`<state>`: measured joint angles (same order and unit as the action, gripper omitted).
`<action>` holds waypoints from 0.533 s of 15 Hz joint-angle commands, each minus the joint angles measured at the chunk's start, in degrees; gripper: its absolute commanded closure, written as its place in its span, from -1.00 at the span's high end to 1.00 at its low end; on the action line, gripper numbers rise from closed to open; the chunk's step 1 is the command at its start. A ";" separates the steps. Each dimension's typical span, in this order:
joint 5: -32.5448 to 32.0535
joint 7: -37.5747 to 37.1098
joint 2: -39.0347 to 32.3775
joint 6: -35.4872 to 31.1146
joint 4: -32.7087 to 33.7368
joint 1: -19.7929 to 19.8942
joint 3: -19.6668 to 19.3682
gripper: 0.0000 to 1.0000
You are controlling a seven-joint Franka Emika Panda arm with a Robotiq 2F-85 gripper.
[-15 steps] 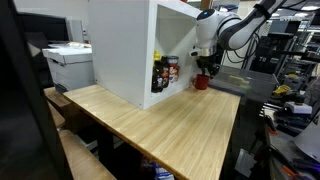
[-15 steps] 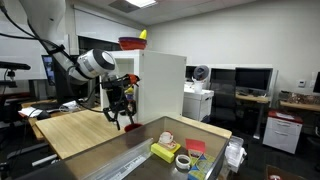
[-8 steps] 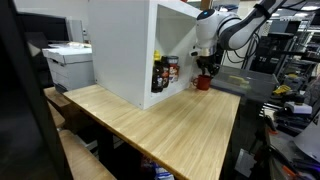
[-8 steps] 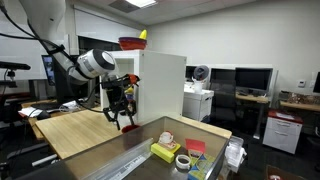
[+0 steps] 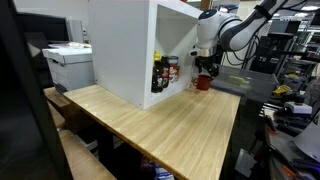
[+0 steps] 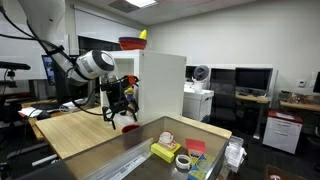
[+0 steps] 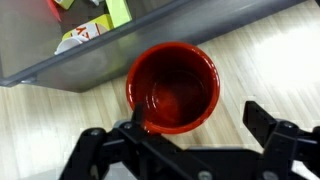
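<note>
White jointed arm (image 5: 238,28), black jaws

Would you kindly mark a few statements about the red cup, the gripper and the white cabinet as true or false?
1. The red cup stands upright on the wooden table. True.
2. The gripper is clamped shut on the cup. False: its jaws stand open, one on either side of the cup.
3. A red bowl sits on top of the white cabinet. True.
4. The cabinet is empty inside. False: bottles stand in it.
</note>
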<state>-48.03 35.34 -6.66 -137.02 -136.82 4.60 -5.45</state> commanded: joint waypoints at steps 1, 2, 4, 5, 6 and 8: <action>-0.79 -1.98 -0.02 -3.66 -1.09 0.91 -0.05 1.00; -1.33 -3.37 0.00 -4.65 -1.28 0.94 -0.22 1.00; -1.58 -4.74 -0.01 -5.85 -1.49 1.06 -0.31 1.00; -1.75 -5.55 -0.06 -5.78 -1.43 1.02 -0.33 1.00; -1.50 -5.92 -0.07 -6.56 -1.58 1.15 -0.38 1.00; -0.60 -6.52 -0.05 -9.07 -2.07 1.66 -0.63 1.00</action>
<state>-48.09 30.77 -6.69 -141.82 -137.94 5.09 -5.88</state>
